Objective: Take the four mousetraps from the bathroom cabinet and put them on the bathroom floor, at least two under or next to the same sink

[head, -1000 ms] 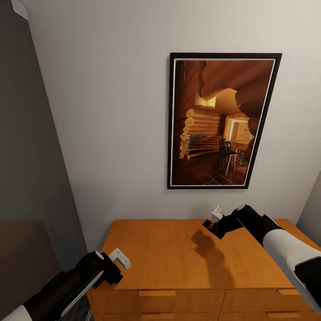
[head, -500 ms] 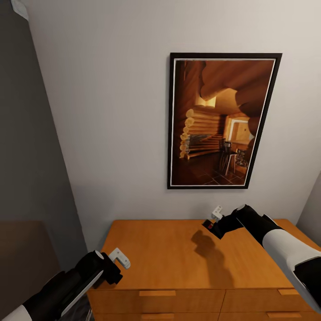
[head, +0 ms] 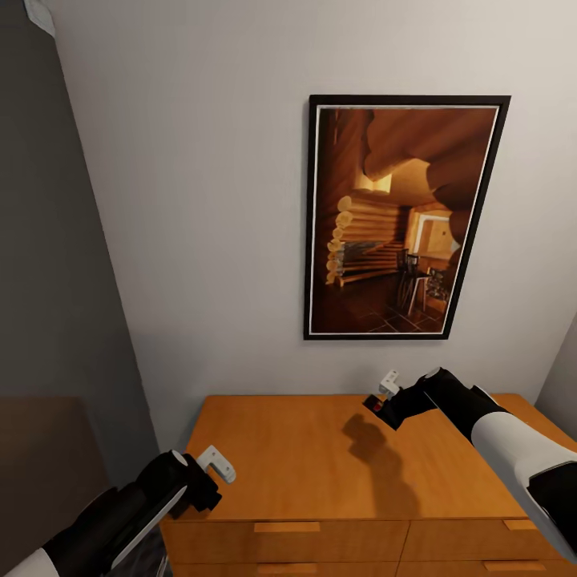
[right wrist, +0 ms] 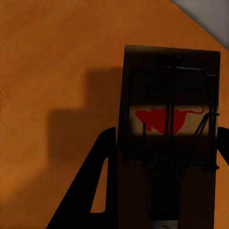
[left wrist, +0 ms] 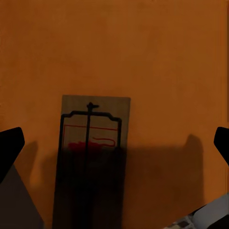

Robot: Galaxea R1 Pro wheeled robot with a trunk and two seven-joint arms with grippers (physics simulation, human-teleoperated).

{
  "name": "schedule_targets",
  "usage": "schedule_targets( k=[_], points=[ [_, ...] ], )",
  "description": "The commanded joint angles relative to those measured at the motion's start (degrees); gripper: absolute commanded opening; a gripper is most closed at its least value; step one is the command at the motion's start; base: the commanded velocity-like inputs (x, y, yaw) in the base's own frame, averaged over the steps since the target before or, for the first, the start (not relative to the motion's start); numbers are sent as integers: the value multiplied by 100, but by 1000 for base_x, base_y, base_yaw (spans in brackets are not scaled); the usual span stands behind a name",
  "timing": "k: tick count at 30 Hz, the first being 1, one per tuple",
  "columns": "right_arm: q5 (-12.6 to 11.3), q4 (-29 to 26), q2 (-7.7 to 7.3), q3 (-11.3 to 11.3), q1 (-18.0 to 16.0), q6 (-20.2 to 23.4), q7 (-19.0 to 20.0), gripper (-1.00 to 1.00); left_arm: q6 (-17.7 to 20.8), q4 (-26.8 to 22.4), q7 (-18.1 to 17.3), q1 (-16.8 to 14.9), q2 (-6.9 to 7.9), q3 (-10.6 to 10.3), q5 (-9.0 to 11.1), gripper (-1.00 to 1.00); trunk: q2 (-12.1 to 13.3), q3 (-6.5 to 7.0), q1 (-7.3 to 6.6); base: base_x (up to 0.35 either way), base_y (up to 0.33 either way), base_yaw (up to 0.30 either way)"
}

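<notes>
Our left hand [head: 218,463] hangs over the front left corner of the cabinet [head: 320,465] with its fingers spread wide. In its wrist view, a loose mousetrap [left wrist: 90,157] lies flat on the orange surface, straight ahead of the hand and inside the gap between the fingers. It sits closer to one finger than to the other, and neither finger touches it.

The long axis of this trap runs the same way the fingers point. We judge that the fingers would therefore close across its short width, which is the easier grip. The near end of the board is in the hand's shadow, so we cannot tell how far in the fingers already reach.

Our right hand [head: 383,394] is above the cabinet, nearer its back edge and right of its middle, and it casts a shadow on the wood below. It is pinching a held mousetrap [right wrist: 169,119], whose board fills the span between the two fingers. That board also points away from the hand, and its red mark faces the camera.

The loose trap belongs to the left hand, which is directly over it. We judge that the left hand needs a small sideways shift to centre the board, then a drop onto it.

A framed picture [head: 405,216] hangs on the wall above the cabinet.
</notes>
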Motion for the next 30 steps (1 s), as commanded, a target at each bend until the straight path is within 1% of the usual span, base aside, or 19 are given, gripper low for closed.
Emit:
schedule_targets(
  k=[1, 7, 16, 30],
  points=[
    [24, -14, -2, -5, 1, 40, 45, -100, 20, -4, 8, -5, 2, -11, 22, 100, -5, -3, 3, 0, 2, 0],
    [24, -13, -2, -6, 1, 40, 47, -100, 21, 2, 8, -5, -35, -9, 21, 100, -5, -3, 3, 0, 19, 0],
    [24, -13, -2, -6, 1, 40, 40, -100, 13, -3, 9, -5, -42, -8, 24, 100, -5, -3, 3, -38, 93, 0],
    [24, -13, -2, -4, 9, 40, 40, -100, 10, -10, 9, -5, -43, -8, 28, 100, -5, -3, 3, -4, 10, 0]
  ],
)
